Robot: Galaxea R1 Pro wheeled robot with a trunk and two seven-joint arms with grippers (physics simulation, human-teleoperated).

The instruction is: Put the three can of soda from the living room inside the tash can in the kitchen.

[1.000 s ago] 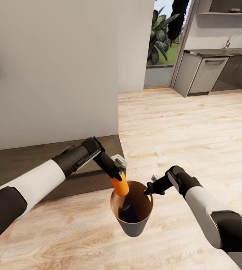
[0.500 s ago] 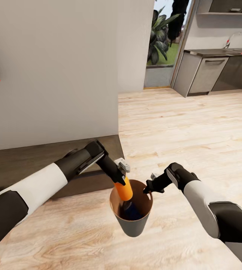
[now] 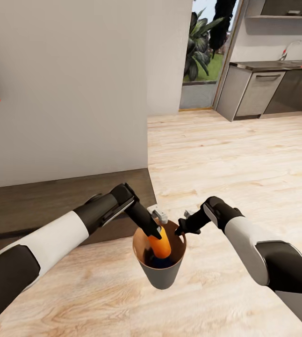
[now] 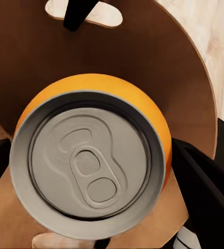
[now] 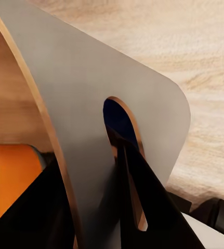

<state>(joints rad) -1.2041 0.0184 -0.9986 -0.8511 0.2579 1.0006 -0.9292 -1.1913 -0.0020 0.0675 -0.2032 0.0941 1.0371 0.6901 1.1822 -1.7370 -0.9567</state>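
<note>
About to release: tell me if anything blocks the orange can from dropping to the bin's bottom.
The orange can is partly inside the trash can, held by the left gripper. A dark blue can lies beneath it, so it would land on that. The right gripper holds the rim.

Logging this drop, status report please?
Left gripper shut on orange can, lowered into trash can. Right gripper shut on rim. Blue can inside. Nothing obstructing.

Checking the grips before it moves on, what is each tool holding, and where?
Left tool: orange can, by its sides near the top. Right tool: trash can, by its rim.
</note>
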